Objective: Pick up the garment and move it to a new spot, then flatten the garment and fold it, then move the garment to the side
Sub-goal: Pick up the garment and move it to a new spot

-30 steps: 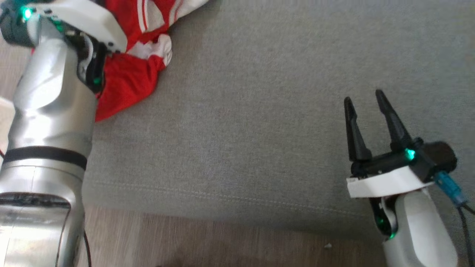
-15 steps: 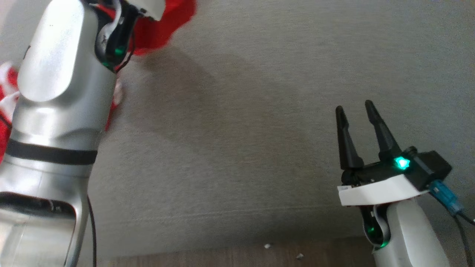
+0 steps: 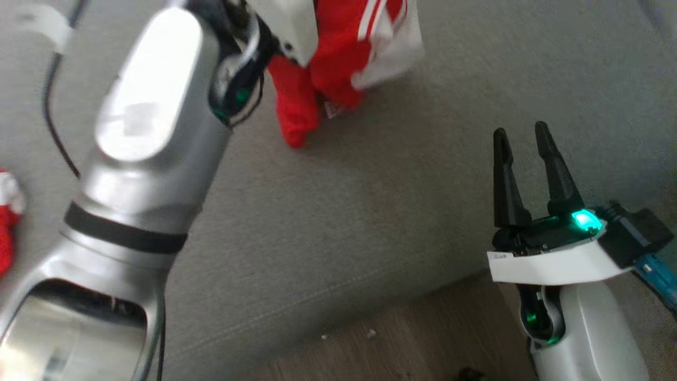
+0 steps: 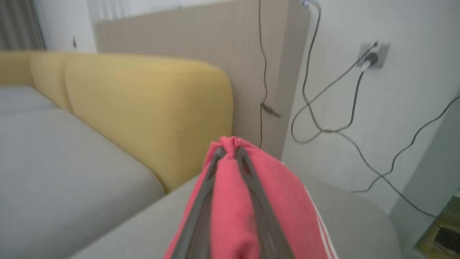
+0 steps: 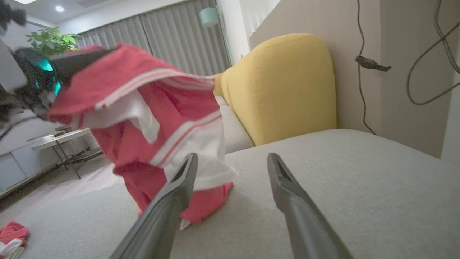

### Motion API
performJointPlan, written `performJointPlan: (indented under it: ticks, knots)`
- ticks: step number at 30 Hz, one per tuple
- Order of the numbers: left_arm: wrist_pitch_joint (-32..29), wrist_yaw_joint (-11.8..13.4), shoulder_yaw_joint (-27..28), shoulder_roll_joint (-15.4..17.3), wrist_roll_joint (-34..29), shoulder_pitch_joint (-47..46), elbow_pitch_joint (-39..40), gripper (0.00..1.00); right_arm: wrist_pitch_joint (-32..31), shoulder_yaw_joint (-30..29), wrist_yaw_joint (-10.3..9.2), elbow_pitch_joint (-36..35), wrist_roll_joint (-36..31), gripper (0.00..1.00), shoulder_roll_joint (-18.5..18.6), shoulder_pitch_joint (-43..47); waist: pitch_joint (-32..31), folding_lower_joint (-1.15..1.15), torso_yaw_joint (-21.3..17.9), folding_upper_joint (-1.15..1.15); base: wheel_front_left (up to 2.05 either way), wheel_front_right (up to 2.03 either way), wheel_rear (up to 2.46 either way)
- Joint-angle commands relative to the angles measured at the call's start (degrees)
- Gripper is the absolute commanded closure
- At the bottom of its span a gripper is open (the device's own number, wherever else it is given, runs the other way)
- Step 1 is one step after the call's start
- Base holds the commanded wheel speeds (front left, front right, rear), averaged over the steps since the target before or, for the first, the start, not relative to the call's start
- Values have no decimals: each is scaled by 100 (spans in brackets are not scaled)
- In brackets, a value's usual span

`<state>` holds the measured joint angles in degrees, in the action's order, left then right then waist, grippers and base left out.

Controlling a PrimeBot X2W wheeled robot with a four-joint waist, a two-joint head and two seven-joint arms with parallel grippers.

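A red garment [image 3: 338,69] with white panels and stripes hangs bunched from my left gripper [image 4: 230,148], which is shut on a fold of its fabric [image 4: 233,208]. The left arm [image 3: 148,121] reaches across the grey cushion [image 3: 370,201] at the upper left of the head view. In the right wrist view the garment [image 5: 143,118] dangles above the cushion, its lower end resting on the surface. My right gripper [image 3: 521,132] stands open and empty near the cushion's front edge, to the right of the garment; its fingers [image 5: 172,201] point toward the cloth.
A second small red-and-white cloth [image 3: 8,222] lies at the far left of the cushion [image 5: 10,233]. A yellow backrest [image 4: 143,108] rises behind the seat. Cables [image 4: 323,108] hang on the wall. Wooden floor [image 3: 396,338] lies below the front edge.
The head camera has shifted. My left arm has lifted the garment off the cushion and carried it to the right, so it now hangs. The right gripper stays open.
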<state>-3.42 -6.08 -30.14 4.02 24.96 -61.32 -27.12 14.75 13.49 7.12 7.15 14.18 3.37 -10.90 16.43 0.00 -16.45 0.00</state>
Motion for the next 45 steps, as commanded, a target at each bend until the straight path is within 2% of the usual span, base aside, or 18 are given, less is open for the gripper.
performJointPlan:
  ticks: [1, 7, 8, 10, 13, 16, 19, 23, 30, 39, 45]
  knots:
    - [24, 50, 125, 166, -32, 10, -36, 100, 25, 168, 36, -220, 71, 0, -48, -240, 433, 0, -389, 0, 0, 0, 0]
    - [667, 253, -13, 226, -294, 281, -1350, 100, 25, 324, 36, -255, 152, 0, -48, -377, 950, 0, -630, 0, 0, 0, 0]
    - [808, 253, -20, 198, -294, 284, -1550, 75, 25, 343, 36, -244, 158, 0, -48, -402, 1004, 0, -634, 0, 0, 0, 0]
    - [1097, 239, -111, 145, -376, 219, -1878, 0, 25, 323, 36, -243, 173, 0, -49, -436, 1081, 0, -587, 0, 0, 0, 0]
    - [1632, 382, -213, 48, -537, 116, -2105, 0, 25, 291, 36, -210, 113, 0, -49, -433, 1038, 0, -386, 0, 0, 0, 0]
    - [1826, 652, -173, -29, -607, 274, -1912, 0, 25, 302, 36, -106, -32, 0, -49, -371, 782, 0, -69, 0, 0, 0, 0]
    - [1838, 967, -8, -58, -763, 852, -1071, 0, 25, 273, 36, 23, -201, 0, -49, -275, 414, 0, 336, 0, 0, 0, 0]
    - [1840, 1146, 216, 23, -965, 2015, -188, 0, 25, 301, 36, 192, -398, 0, -49, -125, -116, 0, 813, 0, 0, 0, 0]
    - [1841, 1666, 918, 151, -1511, 4144, 1778, 0, 25, 264, 36, 402, -664, 0, -49, 238, -922, 0, 1435, 0, 0, 0, 0]
    - [1841, 2029, 1505, 73, -2015, 6342, 3363, 0, 25, 164, 36, 273, -876, 0, -49, 847, -1564, 0, 1631, 0, 0, 0, 0]
    - [1842, 2082, 1759, 26, -2157, 7237, 3384, 0, 25, -15, 36, 239, -1130, 0, -49, 1281, -1767, 0, 1673, 0, 0, 0, 0]
